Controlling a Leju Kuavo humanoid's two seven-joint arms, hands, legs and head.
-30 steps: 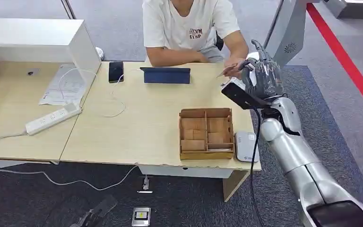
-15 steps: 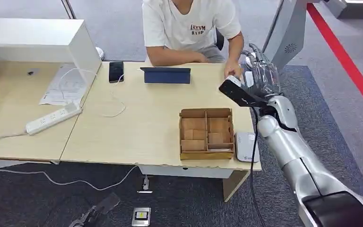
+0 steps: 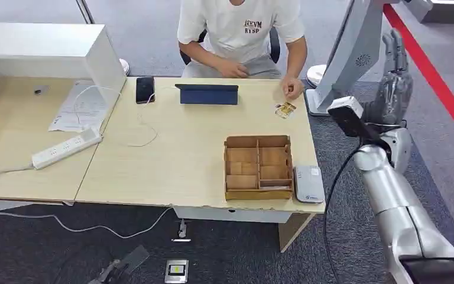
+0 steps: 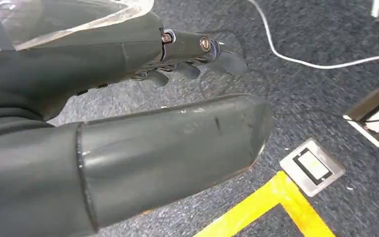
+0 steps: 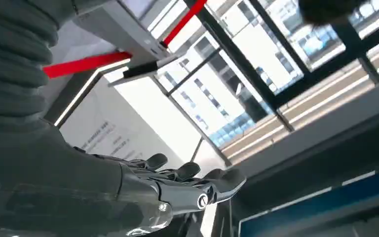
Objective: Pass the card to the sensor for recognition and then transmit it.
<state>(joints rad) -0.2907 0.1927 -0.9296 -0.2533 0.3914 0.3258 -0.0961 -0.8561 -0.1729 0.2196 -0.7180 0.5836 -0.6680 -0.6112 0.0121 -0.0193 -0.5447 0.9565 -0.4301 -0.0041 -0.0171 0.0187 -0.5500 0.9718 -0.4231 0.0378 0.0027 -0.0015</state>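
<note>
Small patterned card (image 3: 285, 109) lies on the pale wooden worktop (image 3: 183, 160), beyond the compartmented cardboard box (image 3: 258, 167), beside the person's hand (image 3: 293, 89). Our right hand (image 3: 394, 89) is raised, fingers apart, empty. We judge handover done; next, lower arm.

The card (image 3: 285, 110) lies flat on the bench (image 3: 183, 160) near the person's hand (image 3: 292, 89), beyond the wooden tray (image 3: 258, 168) and white sensor (image 3: 308, 184), while the right hand (image 3: 395, 89) is raised off to the side, fingers (image 3: 395, 50) extended, holding nothing.

Gold card (image 3: 285, 110), brown box (image 3: 258, 167)
</note>
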